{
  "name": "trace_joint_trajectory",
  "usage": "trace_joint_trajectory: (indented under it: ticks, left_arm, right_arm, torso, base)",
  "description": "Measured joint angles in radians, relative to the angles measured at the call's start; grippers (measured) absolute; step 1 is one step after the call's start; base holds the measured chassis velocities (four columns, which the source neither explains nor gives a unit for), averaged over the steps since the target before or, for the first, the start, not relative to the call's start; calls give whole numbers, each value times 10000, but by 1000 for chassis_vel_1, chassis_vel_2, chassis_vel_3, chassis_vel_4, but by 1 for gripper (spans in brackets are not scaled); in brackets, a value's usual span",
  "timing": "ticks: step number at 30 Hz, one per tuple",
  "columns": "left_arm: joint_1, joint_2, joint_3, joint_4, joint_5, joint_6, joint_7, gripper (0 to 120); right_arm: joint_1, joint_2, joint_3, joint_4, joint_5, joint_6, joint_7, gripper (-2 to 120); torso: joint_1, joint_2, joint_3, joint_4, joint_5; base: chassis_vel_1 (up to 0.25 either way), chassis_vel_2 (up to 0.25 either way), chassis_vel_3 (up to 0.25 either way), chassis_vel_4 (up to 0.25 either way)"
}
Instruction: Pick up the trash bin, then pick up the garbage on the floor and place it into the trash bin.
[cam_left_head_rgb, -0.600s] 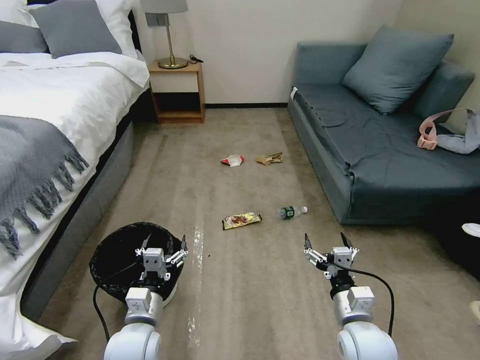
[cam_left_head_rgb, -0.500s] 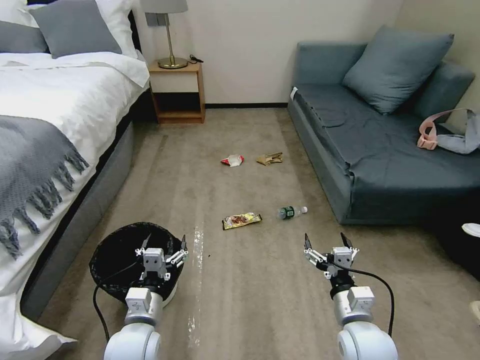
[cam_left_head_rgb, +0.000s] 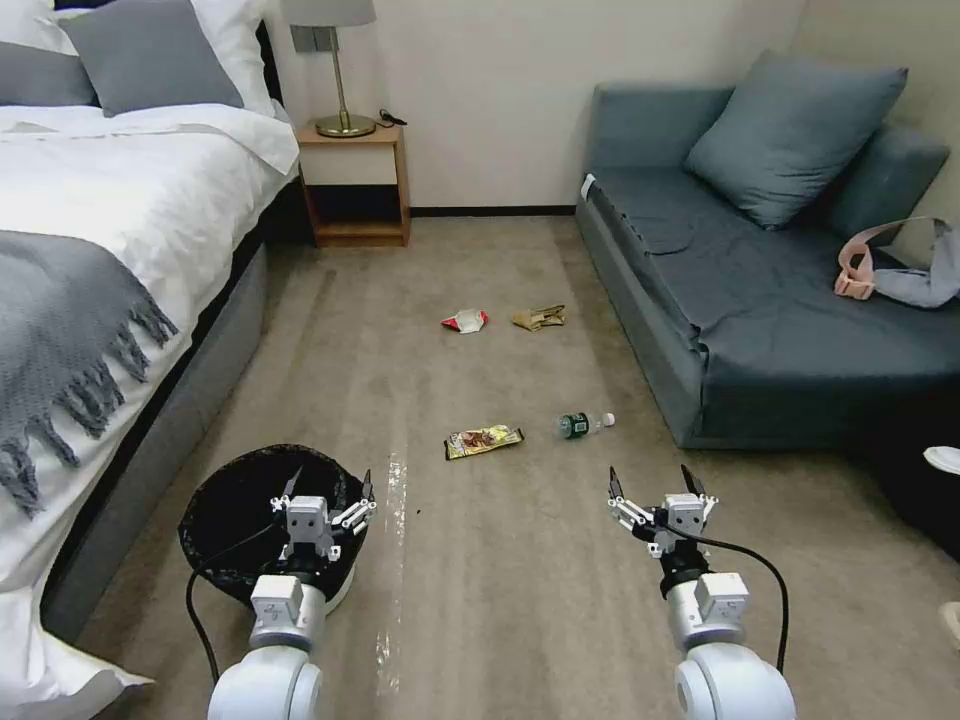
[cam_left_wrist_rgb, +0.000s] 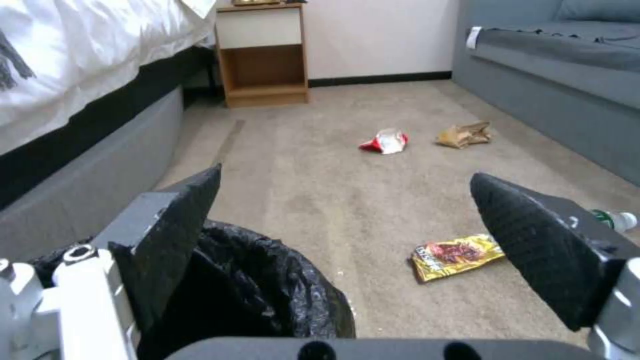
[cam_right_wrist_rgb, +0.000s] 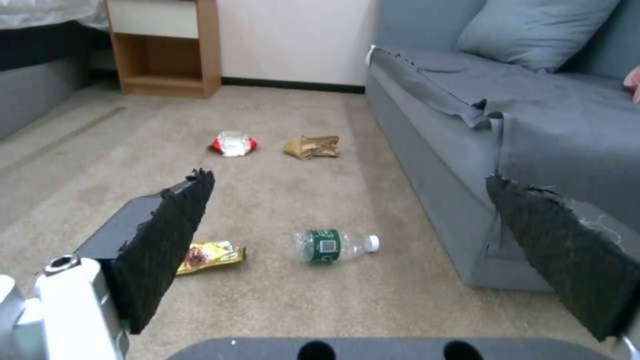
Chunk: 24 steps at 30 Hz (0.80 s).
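left gripper (cam_left_head_rgb: 326, 490): held low over the trash bin (cam_left_head_rgb: 225, 520), fingers spread, empty; bin's near rim hidden by the arm. snack wrapper (cam_left_head_rgb: 484, 440), bottle (cam_left_head_rgb: 583, 424): on carpet ahead. red-and-white scrap (cam_left_head_rgb: 465, 321), tan scrap (cam_left_head_rgb: 539, 318): farther off. right gripper (cam_left_head_rgb: 651, 490): above bare carpet, fingers spread, empty.

Bed (cam_left_head_rgb: 120, 200), nightstand (cam_left_head_rgb: 355, 185), sofa (cam_left_head_rgb: 780, 300)

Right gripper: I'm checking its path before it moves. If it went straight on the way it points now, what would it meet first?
The right gripper, open above the carpet, points out over the clear bottle; the far wall or sofa looks likeliest first, though depth is unclear.
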Motion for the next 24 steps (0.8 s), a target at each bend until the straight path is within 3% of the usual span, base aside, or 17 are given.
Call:
trace_joint_trajectory:
  ticks: [9,11,12,16,17,20,21,22,24]
  left_arm:
    - [-8,33,-8,-9,-25,30,-90,100]
    - [-95,255,-89,-119,-281,381,-645,100]
    - [-95,255,-89,-119,-281,381,-645,100]
    - [-375,931,-354,-473,-1058,1466,-2347,100]
    - [-375,931,-354,-473,-1058,1466,-2347,100]
    - [-600,1439,-548,-759,-1474,2188,-3315,99]
    - [-600,1439,-548,-759,-1474,2188,-3315,99]
    - [-773,1770,-670,-907,-1501,2349,-3433,98]
    - [-890,2100,-763,-964,-1641,2505,-3497,97]
  right_arm:
    - [96,-31,-244,-123,85,-258,270,100]
    - [400,-127,-1128,-584,409,-1141,1146,100]
    - [400,-127,-1128,-584,409,-1141,1146,100]
    - [980,-301,-2782,-1439,1017,-2798,2794,100]
    - [980,-301,-2782,-1439,1017,-2798,2794,100]
    - [1052,-329,-2958,-1538,1088,-2998,3010,100]
    - [1052,-329,-2958,-1538,1088,-2998,3010,100]
    - [1053,-330,-2962,-1541,1089,-3003,3015,100]
    - [1056,-337,-2963,-1540,1089,-3003,3007,100]
  torso:
    - [0,0,0,-3,-5]
    - [0,0,0,-2,1]
    - [0,0,0,-2,1]
    - [0,0,1,3,2]
    - [0,0,1,3,2]
    - [0,0,1,6,-11]
    - [0,0,1,6,-11]
    - [0,1,0,-5,0]
    - [0,2,1,-2,2]
  base:
    - [0,0,0,0]
    - [0,0,0,0]
    - [0,0,0,0]
    - [0,0,0,0]
    - [0,0,0,0]
    - [0,0,0,0]
    - [0,0,0,0]
    - [0,0,0,0]
    - [0,0,0,0]
